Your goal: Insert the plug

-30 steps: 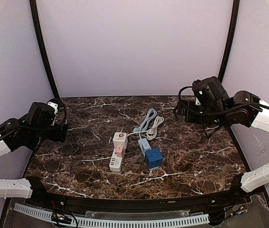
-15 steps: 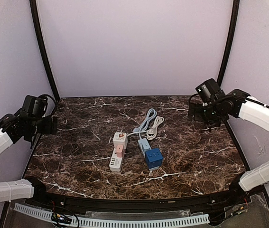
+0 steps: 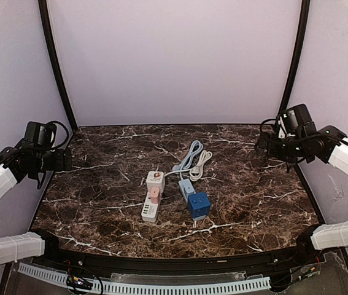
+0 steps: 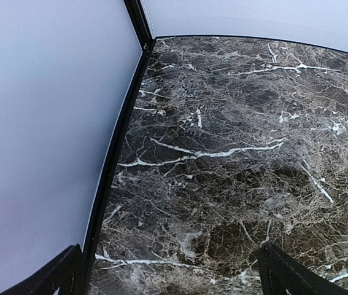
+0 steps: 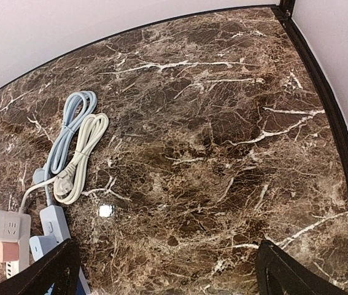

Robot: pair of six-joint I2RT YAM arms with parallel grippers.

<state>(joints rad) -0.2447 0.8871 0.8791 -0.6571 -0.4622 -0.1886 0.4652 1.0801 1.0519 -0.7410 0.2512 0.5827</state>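
Our left gripper and right gripper are wide open and empty; we should go down slowly and grab the white plug straight.

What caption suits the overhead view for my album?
Left gripper and right gripper, open, flank a dark marble table bearing a white power strip and a blue power strip.
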